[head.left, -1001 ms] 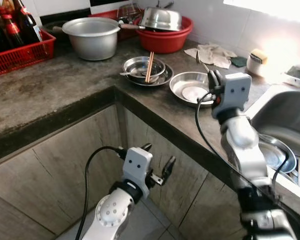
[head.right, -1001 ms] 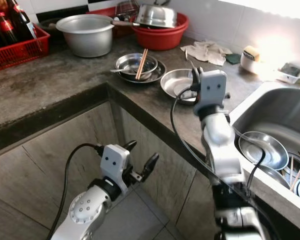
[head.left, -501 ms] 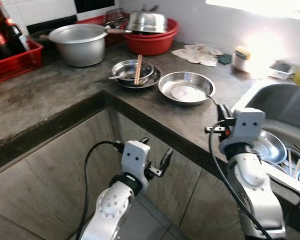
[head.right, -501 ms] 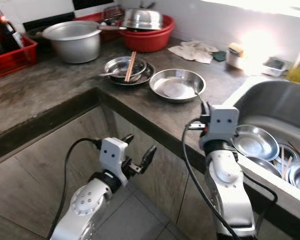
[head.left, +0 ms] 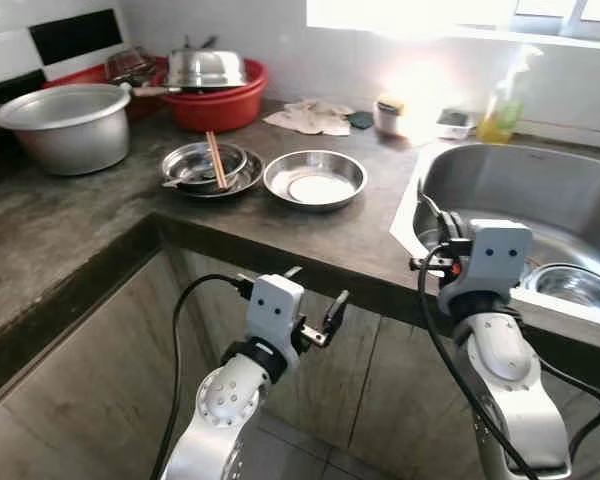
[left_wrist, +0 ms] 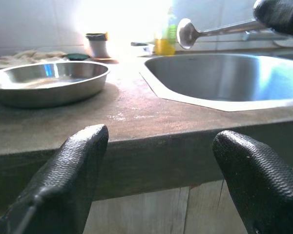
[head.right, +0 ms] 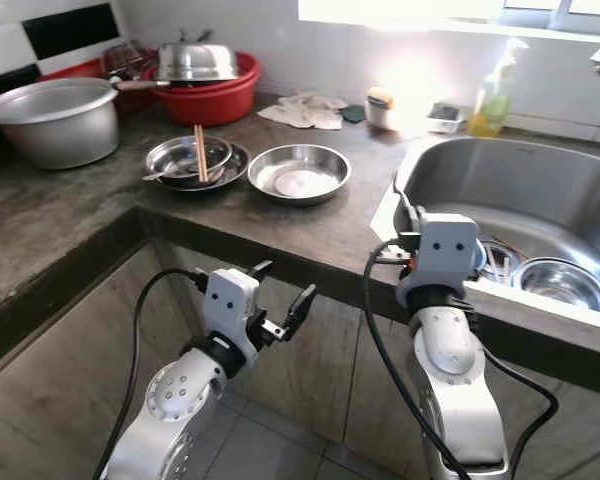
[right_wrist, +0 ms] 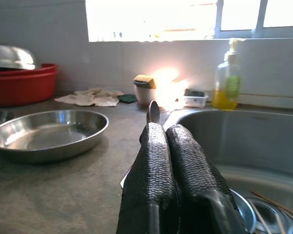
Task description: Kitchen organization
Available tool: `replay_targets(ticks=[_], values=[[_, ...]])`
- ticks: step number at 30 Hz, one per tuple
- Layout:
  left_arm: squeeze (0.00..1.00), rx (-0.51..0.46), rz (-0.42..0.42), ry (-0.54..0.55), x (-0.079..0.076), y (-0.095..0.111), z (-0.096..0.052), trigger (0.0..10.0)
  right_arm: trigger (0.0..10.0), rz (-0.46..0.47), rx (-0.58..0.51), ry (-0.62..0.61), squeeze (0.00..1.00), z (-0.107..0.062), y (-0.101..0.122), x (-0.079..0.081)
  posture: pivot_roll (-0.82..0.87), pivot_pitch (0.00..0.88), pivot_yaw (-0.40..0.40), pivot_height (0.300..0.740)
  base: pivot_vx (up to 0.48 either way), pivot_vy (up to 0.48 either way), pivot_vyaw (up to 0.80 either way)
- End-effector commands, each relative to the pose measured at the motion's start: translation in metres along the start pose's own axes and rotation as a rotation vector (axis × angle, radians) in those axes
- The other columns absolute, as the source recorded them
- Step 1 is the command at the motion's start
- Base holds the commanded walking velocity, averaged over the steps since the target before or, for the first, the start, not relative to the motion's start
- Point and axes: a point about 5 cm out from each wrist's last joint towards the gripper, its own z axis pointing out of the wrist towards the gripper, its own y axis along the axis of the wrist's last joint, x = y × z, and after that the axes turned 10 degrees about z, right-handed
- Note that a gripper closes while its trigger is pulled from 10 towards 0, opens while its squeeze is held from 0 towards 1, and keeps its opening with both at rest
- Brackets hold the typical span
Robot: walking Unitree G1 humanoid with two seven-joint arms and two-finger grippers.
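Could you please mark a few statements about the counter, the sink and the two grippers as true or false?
1. The right gripper is shut on a spoon. True.
2. The left gripper is holding a plate. False: its fingers are open and empty, below the counter edge.
3. The chopsticks lie across a steel bowl. True.
4. The soap bottle stands beside the red basin. False: it stands behind the sink.
5. The wide steel dish is in the sink. False: it sits on the counter.

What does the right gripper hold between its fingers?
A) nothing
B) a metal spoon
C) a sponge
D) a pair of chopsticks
B: the right gripper has its fingers shut on a metal spoon, whose bowl rises just past the fingertips near the sink.
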Motion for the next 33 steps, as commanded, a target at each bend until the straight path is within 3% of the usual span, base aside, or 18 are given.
replay_targets(ticks=[1, 4, 11, 20, 21, 22, 23, 33], values=[[0.0, 0.007, -0.002, 0.004, 0.0004, -0.0021, 0.0006, 10.0, 0.0, -0.007, -0.008, -0.001, 0.0, -0.0031, 0.0041, 0.0019, 0.02, 0.041, -0.002, 0.74, 0.0, 0.0, -0.8], [0.0, 0.008, -0.002, 0.001, -0.0002, -0.0024, 0.0005, 10.0, 0.0, -0.007, -0.006, -0.002, 0.0, -0.0037, 0.0038, 0.0021, 0.02, 0.042, -0.001, 0.74, 0.0, 0.0, -0.8], [0.0, 0.011, 0.0, -0.001, 0.0, -0.0025, 0.0012, 10.0, 0.0, -0.006, 0.001, -0.001, 0.0, -0.0043, 0.0025, 0.0042, 0.02, 0.037, -0.004, 0.74, 0.0, 0.468, -0.8], [0.0, 0.009, 0.003, 0.001, 0.0002, -0.0024, 0.0013, 10.0, 0.0, -0.023, -0.007, 0.012, 0.0, -0.0019, 0.0037, 0.0071, 0.02, 0.028, -0.003, 0.74, 0.0, 0.0, -0.79], [0.0, 0.006, 0.01, -0.004, -0.0003, -0.0019, 0.0013, 10.0, 2.8, -0.029, -0.009, 0.017, 0.0, -0.0016, 0.004, 0.0075, 0.02, 0.029, -0.002, 0.74, 0.0, 0.0, 0.0], [0.0, 0.002, 0.017, -0.01, -0.0012, -0.0014, 0.0012, 10.0, 4.9, -0.031, -0.006, 0.023, 0.0, -0.0011, 0.0038, 0.0083, 0.02, 0.029, -0.002, 0.74, 0.0, 0.0, 0.0], [0.0, 0.0, 0.029, -0.009, -0.0011, -0.0011, 0.0011, 10.0, 10.0, -0.037, -0.005, 0.026, 0.0, -0.0009, 0.0037, 0.0087, 0.02, 0.027, -0.002, 0.74, 0.0, 0.0, 0.0], [0.0, 0.0, 0.049, -0.015, -0.0009, -0.0016, 0.0014, 10.0, 10.0, -0.055, -0.004, 0.025, 0.0, 0.0031, 0.0038, 0.0068, 0.02, 0.017, -0.001, 0.74, 0.215, -0.342, 0.0]])
